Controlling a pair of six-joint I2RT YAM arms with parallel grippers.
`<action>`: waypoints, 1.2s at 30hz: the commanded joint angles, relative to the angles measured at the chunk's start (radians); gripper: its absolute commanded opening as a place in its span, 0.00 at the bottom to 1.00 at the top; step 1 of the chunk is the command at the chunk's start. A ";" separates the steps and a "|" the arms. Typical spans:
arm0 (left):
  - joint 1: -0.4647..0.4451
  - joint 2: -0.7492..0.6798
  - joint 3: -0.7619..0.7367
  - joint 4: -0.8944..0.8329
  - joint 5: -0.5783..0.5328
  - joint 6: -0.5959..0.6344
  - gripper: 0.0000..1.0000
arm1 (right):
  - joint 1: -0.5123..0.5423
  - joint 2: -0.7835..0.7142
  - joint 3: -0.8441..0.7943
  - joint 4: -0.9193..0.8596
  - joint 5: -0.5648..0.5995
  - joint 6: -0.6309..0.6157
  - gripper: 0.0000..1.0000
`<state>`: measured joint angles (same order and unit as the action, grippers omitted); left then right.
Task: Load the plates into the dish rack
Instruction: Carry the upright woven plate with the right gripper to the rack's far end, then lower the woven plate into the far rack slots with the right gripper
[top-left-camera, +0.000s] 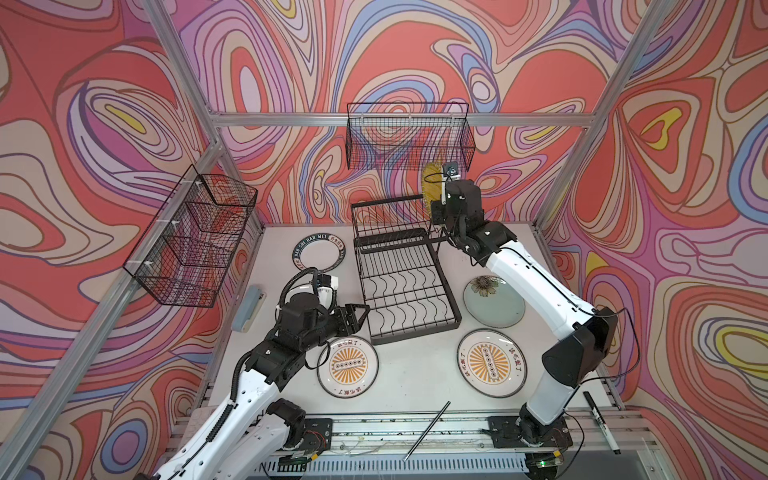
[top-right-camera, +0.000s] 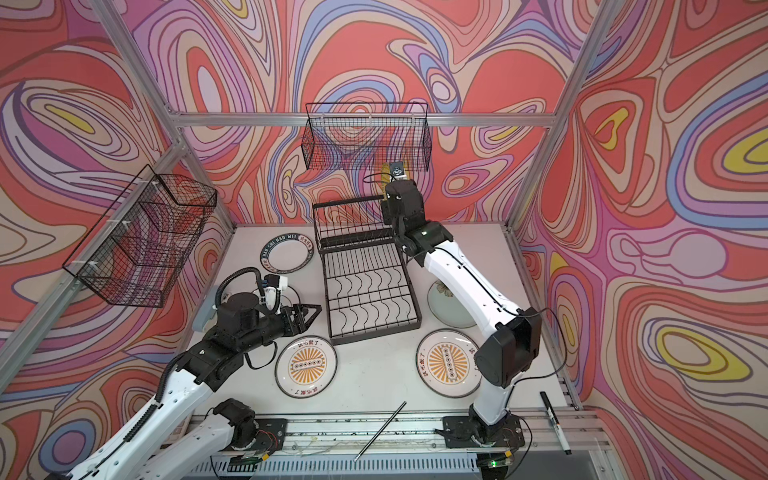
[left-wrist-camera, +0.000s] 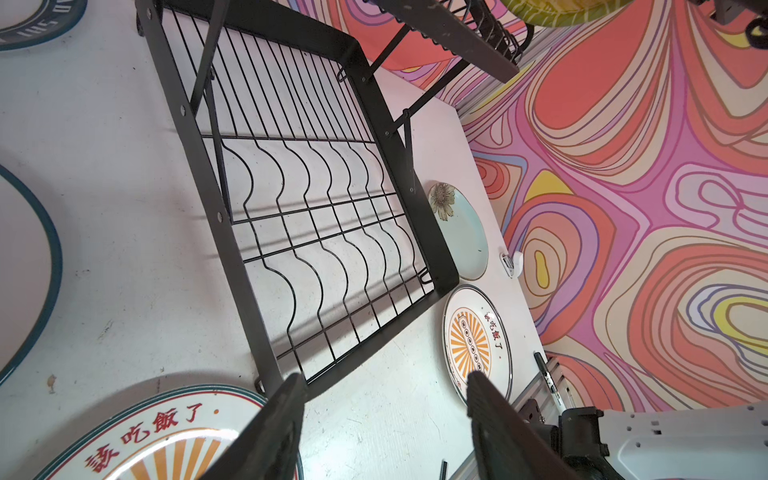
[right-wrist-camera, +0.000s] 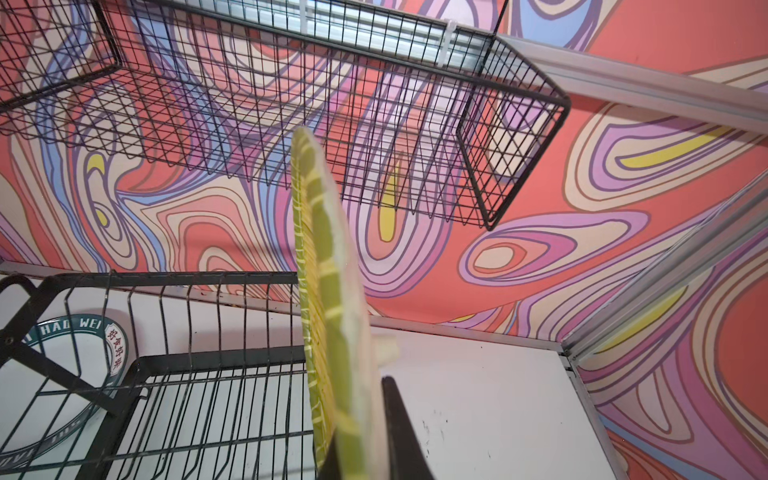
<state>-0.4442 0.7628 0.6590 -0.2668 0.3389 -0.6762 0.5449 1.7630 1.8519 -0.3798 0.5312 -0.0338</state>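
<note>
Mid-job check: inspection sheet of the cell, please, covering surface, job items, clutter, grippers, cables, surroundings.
Surface: white table; no spills seen.
Job's things: dish rack holds no plates; yellow plate upright over its upper tier's right end; flat on table: lettered plate, left sunburst plate, right sunburst plate, green flower plate, dark-ringed plate partly under left arm.
Clutter: black rod and marker by front rail; pale blue-grey item at left edge.
Grippers: right gripper shut on yellow plate; left gripper open, empty, near rack's front corner.
Cables: thin cable loop from left arm overhangs left sunburst plate's rim.
Surroundings: back mesh basket, side mesh basket, both hung up; nothing seen inside.
</note>
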 joint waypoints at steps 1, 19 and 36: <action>-0.001 -0.011 0.004 -0.028 -0.008 0.010 0.65 | 0.006 0.034 0.041 0.057 0.041 -0.023 0.00; -0.001 -0.031 -0.001 -0.052 -0.021 0.017 0.65 | 0.006 0.074 0.033 0.075 0.078 -0.028 0.00; -0.002 -0.031 -0.005 -0.054 -0.023 0.026 0.65 | 0.006 0.093 0.006 0.061 0.103 0.032 0.00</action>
<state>-0.4442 0.7410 0.6590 -0.3054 0.3305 -0.6647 0.5449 1.8454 1.8637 -0.3542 0.6067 -0.0330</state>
